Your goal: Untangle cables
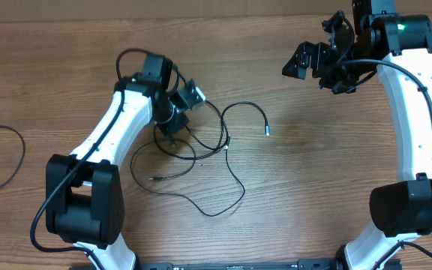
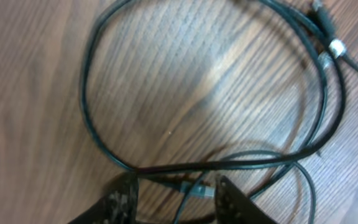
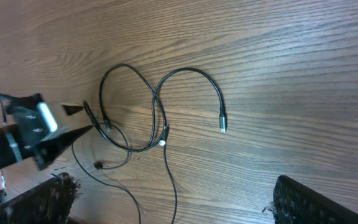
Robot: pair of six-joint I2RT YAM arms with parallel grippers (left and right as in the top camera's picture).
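Cables (image 2: 229,164) crossing inside left end effector (image 2: 176,185), jaws apart

"What does your left wrist feed give you?"

"I see the wooden table (image 2: 36,50) close up, with the cables (image 2: 84,106) lying in a wide black loop across it. At the upper right, silver connectors (image 2: 335,46) sit close together where strands cross."

"And the left gripper (image 2: 176,198)?"

"My fingertips (image 2: 124,200) show at the bottom edge, spread apart. A small grey plug (image 2: 201,190) lies between them, just under the loop's lower strand. I can't tell whether either pad touches it."
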